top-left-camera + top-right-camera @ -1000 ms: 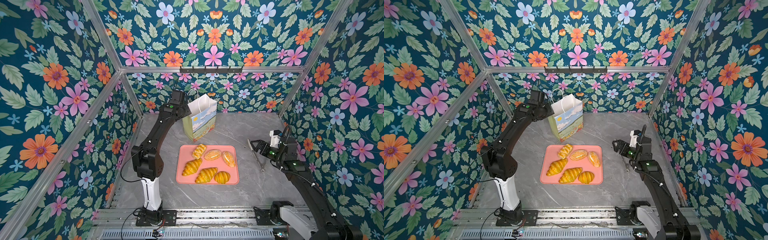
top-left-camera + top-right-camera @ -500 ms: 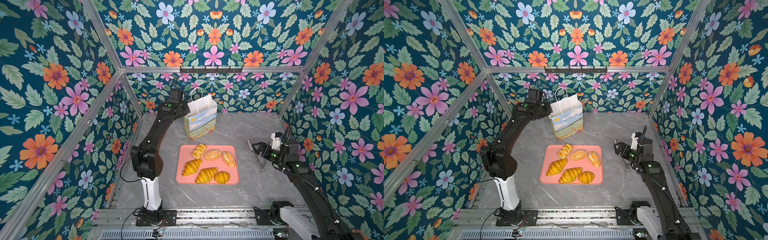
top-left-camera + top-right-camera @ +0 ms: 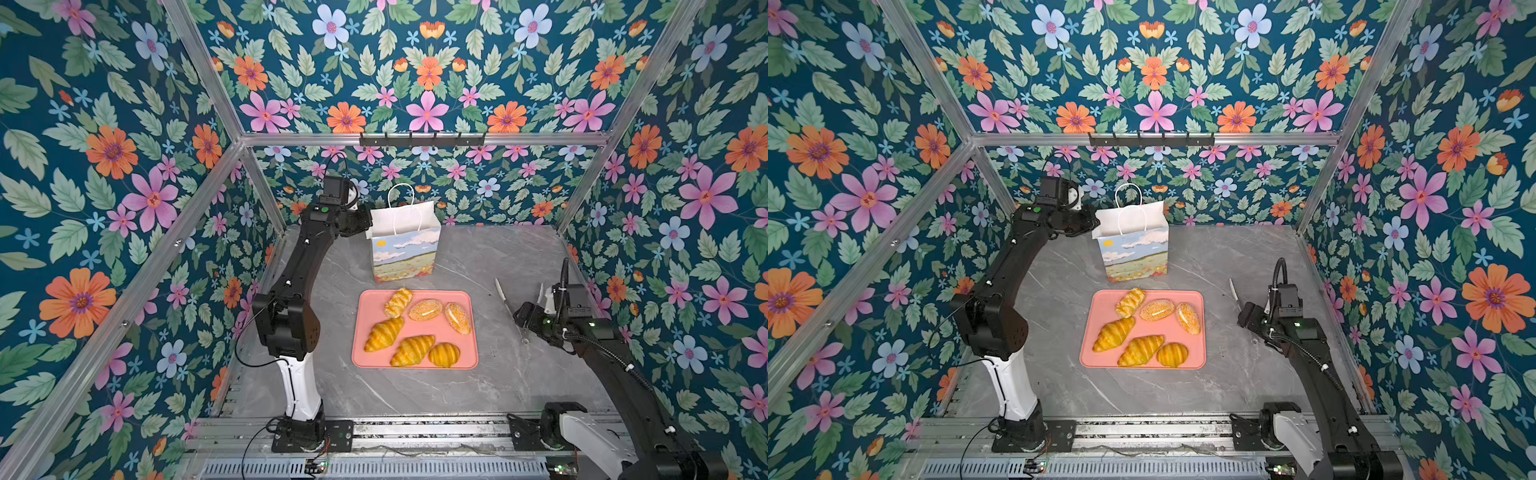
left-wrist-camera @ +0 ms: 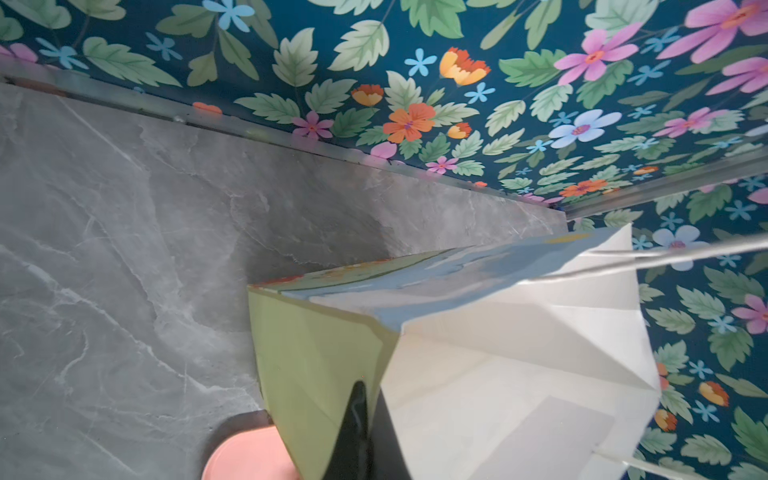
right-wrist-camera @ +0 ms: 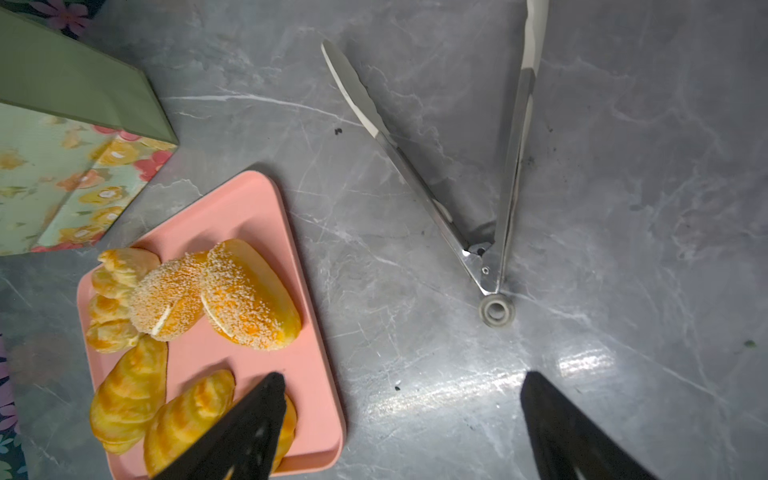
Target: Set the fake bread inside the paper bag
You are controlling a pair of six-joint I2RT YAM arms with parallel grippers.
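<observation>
Several glossy golden pieces of fake bread (image 3: 384,333) (image 3: 1140,350) (image 5: 249,295) lie on a pink tray (image 3: 473,361). The paper bag (image 3: 405,249) (image 3: 1136,253) stands upright just behind the tray, its mouth open. My left gripper (image 3: 365,222) (image 4: 368,390) is shut on the bag's left side wall (image 4: 316,353) near the rim, one finger inside and one outside. My right gripper (image 3: 519,316) (image 5: 401,376) hangs open over bare table, right of the tray, with nothing between its fingers. One fingertip (image 5: 266,399) overlaps the tray's near corner in the right wrist view.
Metal tongs (image 3: 509,303) (image 5: 498,199) lie spread open on the grey marble table (image 3: 478,257), between the tray and the right wall. Flowered walls close in the back and both sides. The left arm's elbow (image 3: 286,320) stands left of the tray.
The left gripper has closed on the bag's side wall, and the bag has shifted slightly. The right arm has moved only a little.
</observation>
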